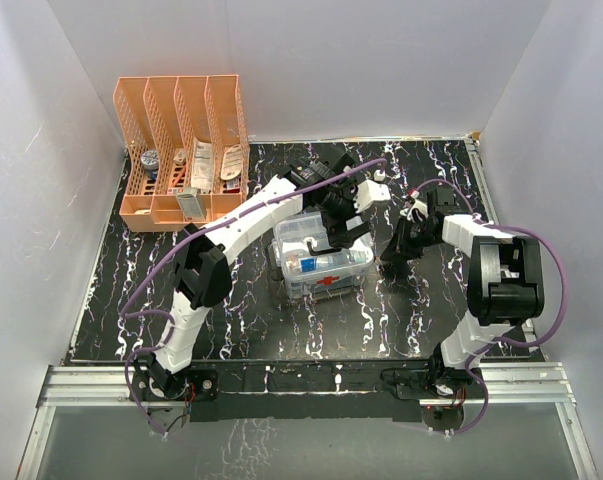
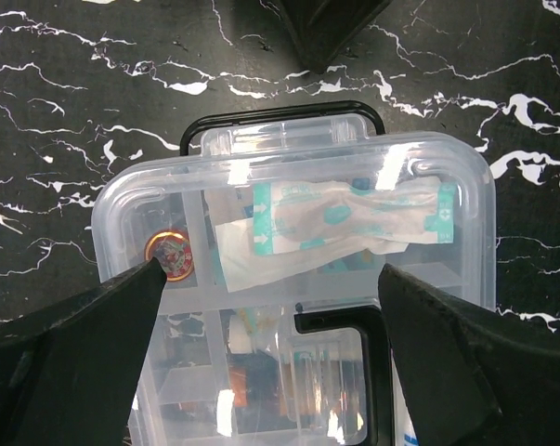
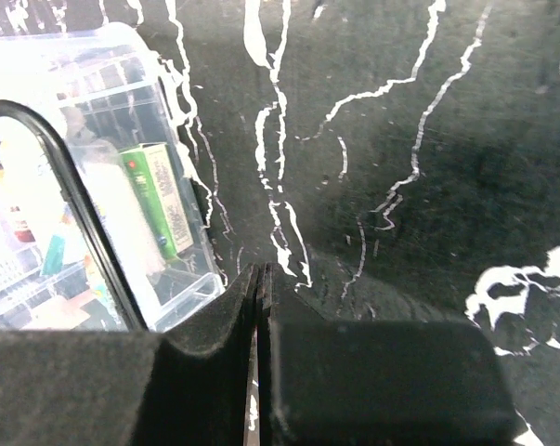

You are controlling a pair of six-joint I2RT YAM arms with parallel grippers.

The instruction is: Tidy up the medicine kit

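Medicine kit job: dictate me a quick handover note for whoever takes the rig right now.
Left gripper: open, empty, above the medicine kit.
Right gripper: shut, empty, over the table beside the kit's right side.
Kit: at table centre, already holding a bandage packet and a green box.
To do: items sit in the orange rack; probably pack those next. Whether the lid is on is unclear.

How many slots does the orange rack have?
4, side by side in one row across the rack, at the far left in the top view; none seems hidden.
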